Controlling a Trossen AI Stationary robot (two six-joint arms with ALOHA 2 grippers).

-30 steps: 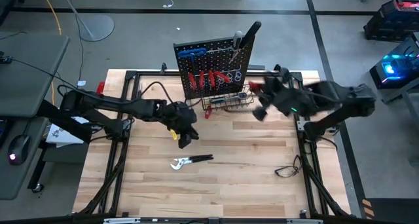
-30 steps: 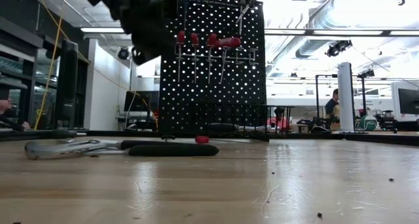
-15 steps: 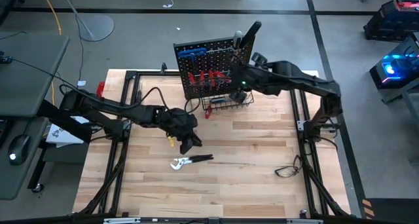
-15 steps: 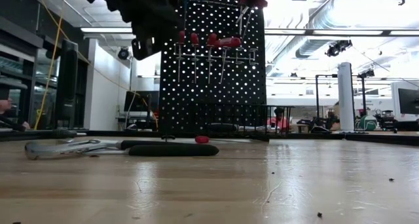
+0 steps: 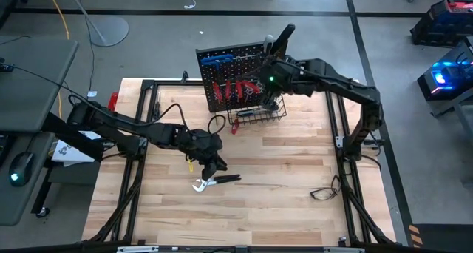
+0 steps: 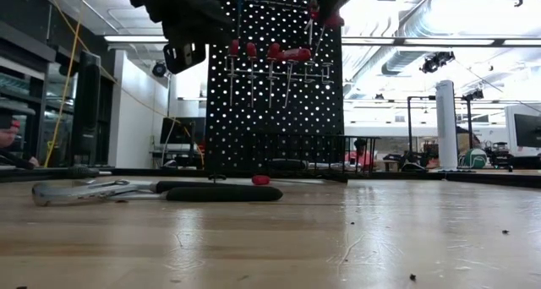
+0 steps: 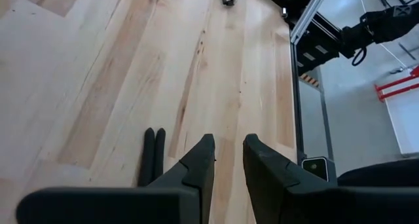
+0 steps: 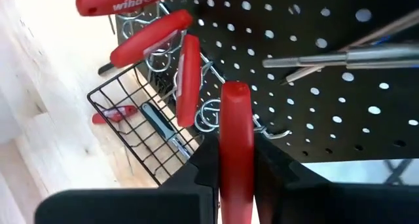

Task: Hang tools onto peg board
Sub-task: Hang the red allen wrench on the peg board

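Wood: the desk (image 5: 281, 164) is pale butcher-block planking, smooth, with visible grain and a few dark specks near the low camera.
Peg board: a black upright perforated metal panel (image 5: 236, 79) at the back of the desk, with rows of round holes, wire rings and a black wire basket (image 5: 259, 116) at its foot.
Hung tools: red-handled screwdrivers (image 5: 236, 89) sit in the rings mid-panel; blue T-shaped hex keys (image 5: 216, 60) hang at its upper left corner.
Pliers: silver jaws with black handles (image 5: 214, 182), lying flat on the desk in front of the peg board.
Loose piece: a small red item (image 6: 260, 180) lies on the desk near the foot of the panel; I cannot tell what it is.
Right gripper: (image 8: 236, 145) up against the panel face, fingers clamped on a red screwdriver handle (image 8: 234, 139), smooth and rounded, just beside the rings.
Left gripper: (image 7: 229, 162) well above the desk near the pliers, fingers a narrow gap apart with nothing between them.
Room: grey floor around the desk, a yellow cable, a lit workshop behind with ceiling ducts and people far off.
Change: a second ago the right gripper was well to the right of the panel; it has swung in to it. The left gripper has shifted sideways closer to the pliers.
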